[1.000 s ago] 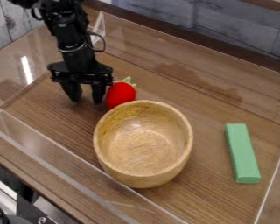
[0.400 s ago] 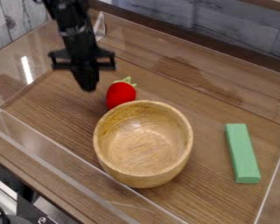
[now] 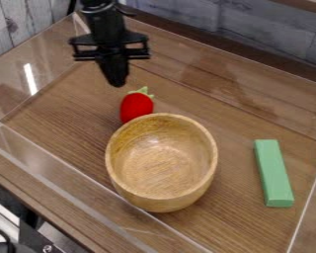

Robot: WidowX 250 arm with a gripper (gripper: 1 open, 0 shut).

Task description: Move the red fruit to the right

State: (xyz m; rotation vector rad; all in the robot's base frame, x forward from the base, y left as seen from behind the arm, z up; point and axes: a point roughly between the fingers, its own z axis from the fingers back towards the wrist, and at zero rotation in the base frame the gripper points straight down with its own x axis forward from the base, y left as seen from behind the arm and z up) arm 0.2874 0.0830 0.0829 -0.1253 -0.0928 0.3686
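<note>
The fingers (image 3: 114, 77) are pressed together into one dark point and hold nothing; they hang in the air above the surface (image 3: 68, 138), touching no object. They point straight down, and the black arm (image 3: 103, 20) rises from them almost vertically to the top edge of the view, with a short crossbar jutting out to either side just above them.

Below and slightly right of that dark tip lies the red fruit (image 3: 137, 105), small, glossy and bright, resting on the wood-grain surface with a small greenish bit at its top. It is clearly apart from the fingers, with bare wood showing between them. Its lower edge sits just beside the far rim of the wooden bowl (image 3: 162, 163); whether the two actually touch cannot be told.

The bowl stands upright in the middle of the view, round and pale, far larger than the fruit. Further right, well apart from the bowl, a green rectangular block (image 3: 272, 172) lies flat on the surface. Clear plastic walls (image 3: 42, 59) fence in the whole area.
</note>
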